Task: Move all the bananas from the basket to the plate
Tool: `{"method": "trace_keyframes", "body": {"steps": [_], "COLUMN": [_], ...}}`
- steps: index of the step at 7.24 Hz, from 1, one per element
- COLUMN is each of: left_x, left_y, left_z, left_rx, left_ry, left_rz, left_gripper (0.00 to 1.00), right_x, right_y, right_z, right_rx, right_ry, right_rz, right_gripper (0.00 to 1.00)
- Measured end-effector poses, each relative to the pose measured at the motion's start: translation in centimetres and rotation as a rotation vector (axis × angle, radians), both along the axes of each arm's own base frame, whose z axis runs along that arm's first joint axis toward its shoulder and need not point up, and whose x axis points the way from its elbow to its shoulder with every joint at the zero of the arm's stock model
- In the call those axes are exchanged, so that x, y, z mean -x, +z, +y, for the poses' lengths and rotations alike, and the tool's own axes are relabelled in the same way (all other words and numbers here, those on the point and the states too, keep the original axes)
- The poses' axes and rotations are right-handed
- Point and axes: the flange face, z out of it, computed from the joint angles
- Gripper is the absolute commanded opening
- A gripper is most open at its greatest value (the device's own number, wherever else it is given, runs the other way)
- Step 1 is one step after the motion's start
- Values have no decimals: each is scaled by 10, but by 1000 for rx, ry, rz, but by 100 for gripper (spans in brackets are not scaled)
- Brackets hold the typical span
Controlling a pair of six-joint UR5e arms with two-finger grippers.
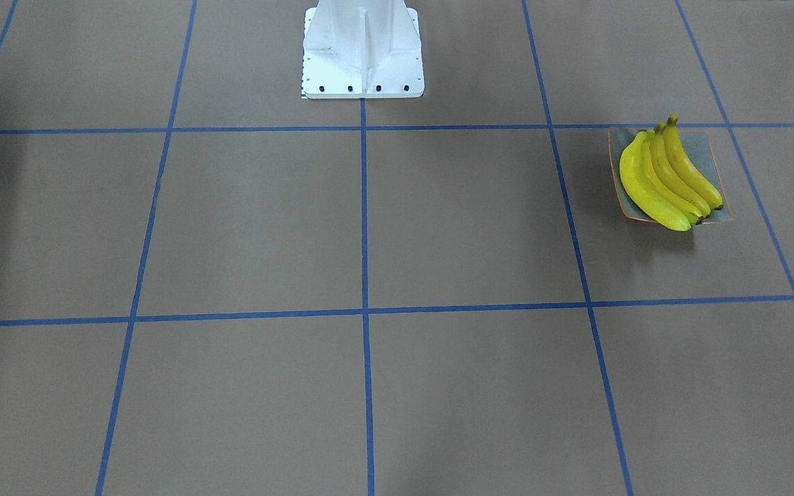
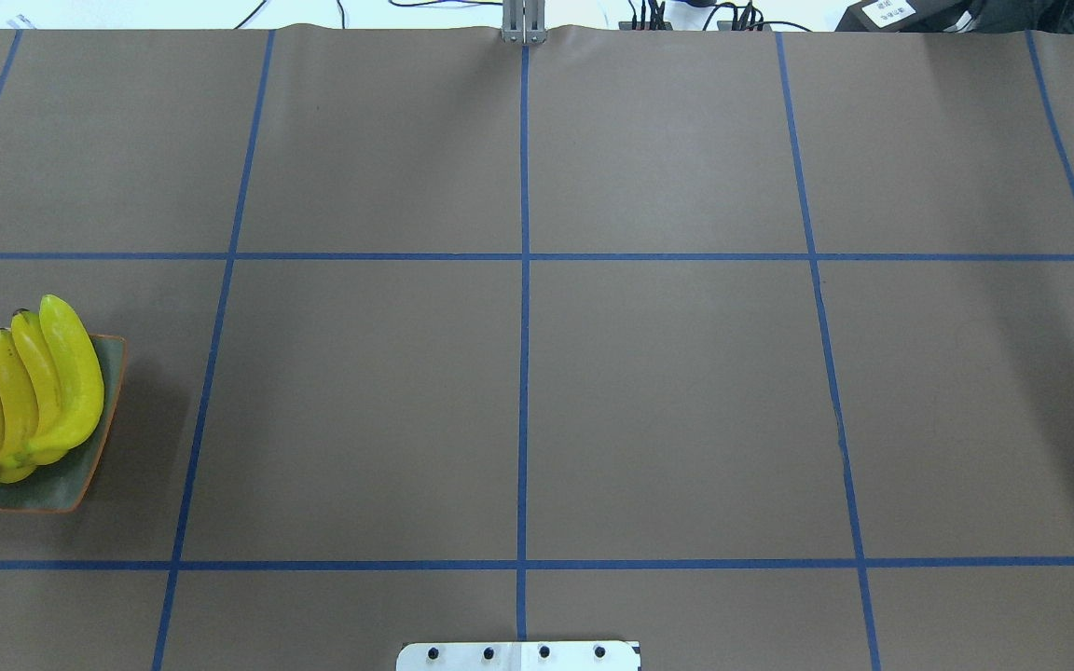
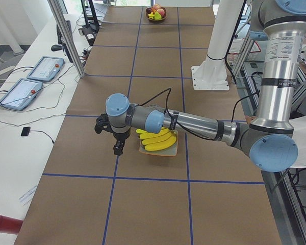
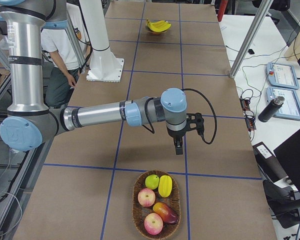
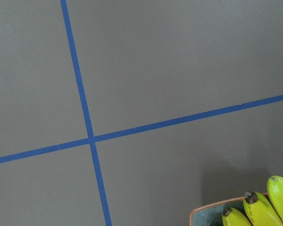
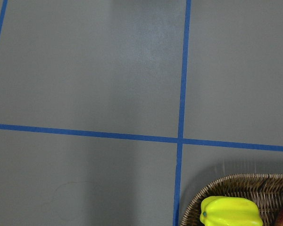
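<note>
Since the bananas [image 2: 24, 396] lie on the plate [image 2: 61, 486] at the worktop's left end and the basket [image 6: 226, 186] shows none, transfer looks done. Left end effector [image 3: 117, 149], right end effector [image 4: 178, 148]: open or closed, can't tell. Next: park arms.

Brown tabletop [image 2: 667, 401], blue tape grid [image 2: 523, 373]. Apples [image 4: 146, 197], starfruit [image 4: 165, 186], mango [image 4: 166, 212] at right end. Teach pendants [image 4: 286, 102], dark bottle [image 4: 269, 109] on side desk [image 4: 270, 30]. Person [image 4: 60, 42] standing.
</note>
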Motion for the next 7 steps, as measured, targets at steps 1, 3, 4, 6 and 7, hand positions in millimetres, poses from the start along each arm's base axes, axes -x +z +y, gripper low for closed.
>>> {"method": "trace_keyframes", "body": {"steps": [1, 3, 4, 6, 7], "left_x": [-1, -1, -1, -1, -1], "left_y": [0, -1, -1, -2, -3], "left_z": [0, -2, -2, -4, -6], "left_rx": [2, 2, 2, -2, -4], "left_ry": [1, 1, 1, 0, -1], "left_rz": [11, 17, 17, 15, 10], "left_gripper": [100, 100, 100, 100, 100], "right_x": [0, 0, 0, 0, 0], "right_y": [2, 2, 1, 2, 3], "right_z": [2, 2, 1, 1, 2], "right_rx": [4, 5, 3, 5, 6], "right_ry": [-1, 0, 0, 0, -1], "right_rz": [-2, -3, -3, -3, -3], "right_gripper": [100, 100, 100, 100, 100]}}
